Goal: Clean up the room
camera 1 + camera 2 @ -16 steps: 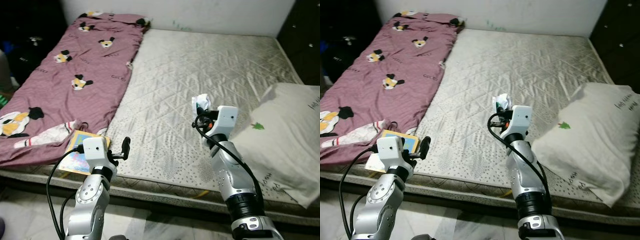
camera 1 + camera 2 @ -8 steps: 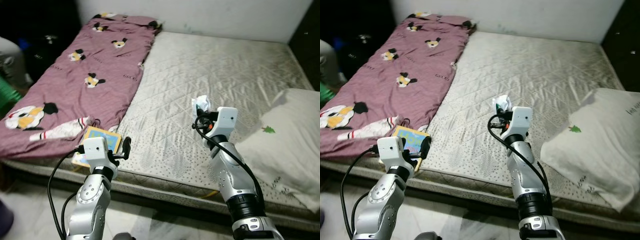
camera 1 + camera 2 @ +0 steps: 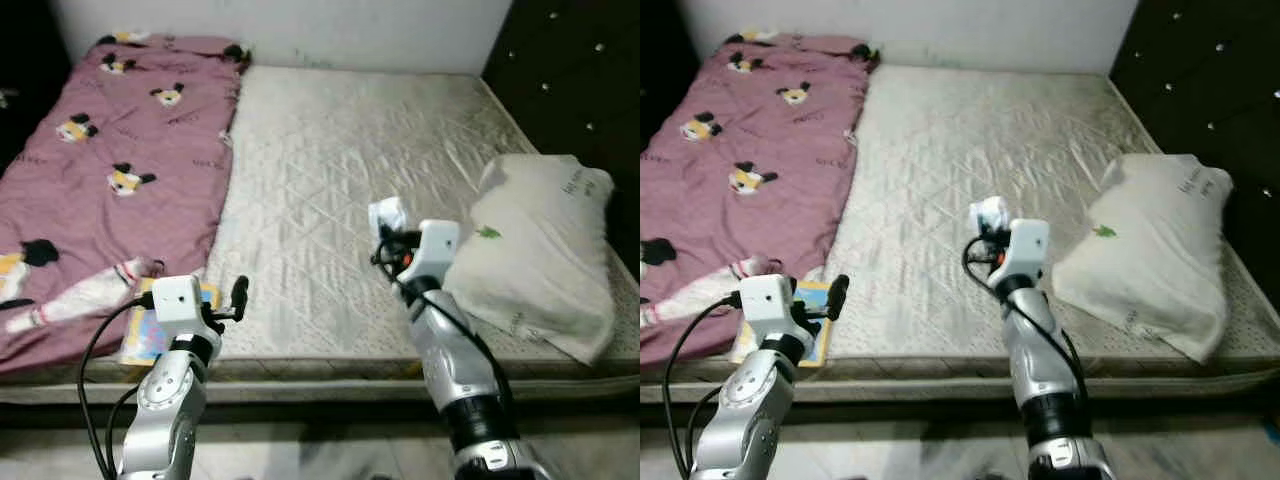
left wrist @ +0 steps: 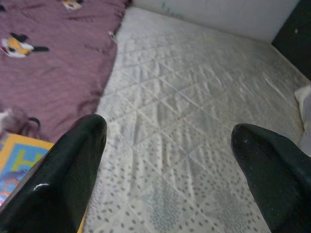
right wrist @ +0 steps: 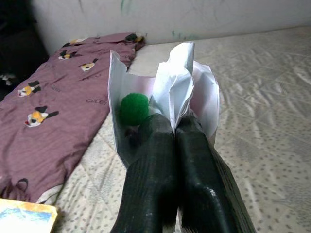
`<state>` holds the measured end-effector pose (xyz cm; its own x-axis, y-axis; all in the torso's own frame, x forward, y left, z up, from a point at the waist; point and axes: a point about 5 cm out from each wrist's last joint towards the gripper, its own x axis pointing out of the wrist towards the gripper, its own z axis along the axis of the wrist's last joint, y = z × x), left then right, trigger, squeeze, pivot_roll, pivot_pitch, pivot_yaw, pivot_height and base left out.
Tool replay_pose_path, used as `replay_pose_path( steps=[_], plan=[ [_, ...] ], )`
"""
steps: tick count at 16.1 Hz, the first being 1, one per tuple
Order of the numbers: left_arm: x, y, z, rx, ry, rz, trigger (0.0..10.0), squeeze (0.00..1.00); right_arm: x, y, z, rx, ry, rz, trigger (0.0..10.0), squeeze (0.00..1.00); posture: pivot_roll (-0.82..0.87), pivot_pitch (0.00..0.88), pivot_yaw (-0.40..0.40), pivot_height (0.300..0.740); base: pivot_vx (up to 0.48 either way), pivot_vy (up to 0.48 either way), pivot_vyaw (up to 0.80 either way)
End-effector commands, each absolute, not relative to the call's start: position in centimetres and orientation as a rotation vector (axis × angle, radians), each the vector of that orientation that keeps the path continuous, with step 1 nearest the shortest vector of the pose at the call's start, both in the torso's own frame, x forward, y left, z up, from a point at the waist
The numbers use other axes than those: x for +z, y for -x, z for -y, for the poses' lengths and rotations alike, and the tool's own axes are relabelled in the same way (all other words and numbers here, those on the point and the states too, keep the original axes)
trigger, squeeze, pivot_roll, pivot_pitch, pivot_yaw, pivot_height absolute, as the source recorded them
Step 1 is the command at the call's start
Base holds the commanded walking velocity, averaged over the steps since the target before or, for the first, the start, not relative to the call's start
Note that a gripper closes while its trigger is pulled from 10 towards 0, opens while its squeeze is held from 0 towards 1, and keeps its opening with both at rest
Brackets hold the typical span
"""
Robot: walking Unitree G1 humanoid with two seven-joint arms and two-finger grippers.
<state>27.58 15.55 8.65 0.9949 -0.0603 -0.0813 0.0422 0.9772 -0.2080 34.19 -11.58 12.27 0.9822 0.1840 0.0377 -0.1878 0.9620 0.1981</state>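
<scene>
White crumpled paper with a green blob on it sits pinched in the right hand, held above the grey quilted mattress. The left hand hangs spread and empty near a colourful picture book, seemingly not yet tidied.

The pillow carries dark lettering too small to read.

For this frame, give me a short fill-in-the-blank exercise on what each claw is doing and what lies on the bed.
1. The right claw is shut on a crumpled white paper with a ____ ball inside.
2. The left claw is ____ and holds nothing.
3. The pillow lies on the robot's ____ side of the mattress.

Missing words: green; open; right
</scene>
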Motion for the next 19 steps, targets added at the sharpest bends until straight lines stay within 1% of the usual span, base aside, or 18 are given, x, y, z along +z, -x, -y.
replay_pose_path(
  steps=[1,9,13,16,19],
  plan=[
    [8.34,-27.37,-15.13,-0.059,0.211,-0.102,10.0,0.00,11.95,-34.14,12.21,0.175,-0.189,0.007,10.0,0.00,0.07,0.105,-0.001,0.740,0.000,0.352,0.00],
    [8.26,-27.26,-15.10,-0.060,0.209,-0.103,10.0,0.00,11.69,-34.13,12.13,0.183,-0.176,-0.002,10.0,0.00,0.07,0.101,-0.004,0.740,0.000,0.369,0.00],
    [8.62,-27.14,-14.71,-0.118,0.231,-0.074,10.0,0.00,11.59,-34.13,12.09,0.185,-0.172,-0.006,10.0,0.00,0.07,0.101,-0.004,0.740,0.000,0.000,0.00],
    [8.82,-27.02,-14.66,-0.130,0.238,-0.064,10.0,0.00,11.47,-34.03,12.06,0.184,-0.170,-0.010,10.0,0.00,0.07,0.108,-0.003,0.740,0.000,0.000,0.00],
    [8.85,-26.99,-14.66,-0.134,0.239,-0.064,10.0,0.00,11.47,-34.00,12.02,0.182,-0.169,-0.010,10.0,0.00,0.07,0.113,-0.001,0.740,0.260,0.000,0.00]
  ],
)
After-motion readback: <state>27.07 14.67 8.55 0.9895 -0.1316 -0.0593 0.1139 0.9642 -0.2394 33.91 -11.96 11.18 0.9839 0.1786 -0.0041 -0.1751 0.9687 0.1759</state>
